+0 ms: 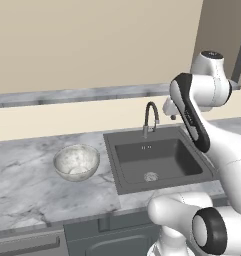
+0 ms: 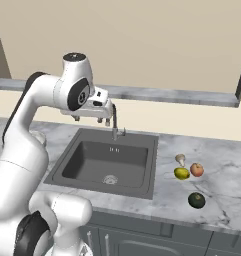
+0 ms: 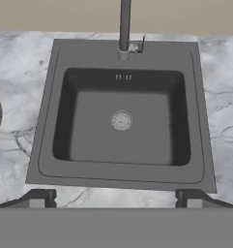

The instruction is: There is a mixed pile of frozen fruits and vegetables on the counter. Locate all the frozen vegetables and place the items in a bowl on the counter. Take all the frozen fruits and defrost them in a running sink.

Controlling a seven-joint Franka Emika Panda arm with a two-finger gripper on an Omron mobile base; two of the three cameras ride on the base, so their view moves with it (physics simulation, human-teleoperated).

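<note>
1. Hanging high over the sink (image 3: 123,121), the pincer (image 3: 116,198) stands released, its two dark fingertips (image 3: 40,197) spread wide apart with nothing between them.
2. In the right base view the pincer (image 2: 94,119) sits just left of the gooseneck faucet (image 2: 114,120), above the rear of the basin.
3. Seen from the hand, the dark grey sink holds only its round drain (image 3: 121,120); no food lies in it.
4. Left of the sink, the speckled bowl (image 1: 76,161) rests on the marble desk (image 1: 27,185), well apart from the pile.
5. Right of the sink (image 2: 108,159), the four pieces lie close together on the desk (image 2: 222,160).
6. The tan mushroom (image 2: 180,159) stands at the back, just beside the reddish apple (image 2: 196,169).
7. The yellow-green lemon (image 2: 181,173) lies just in front of the mushroom, near the apple.
8. The dark green lump (image 2: 196,200) sits nearer the desk's front edge, a little apart from the other three.
</note>
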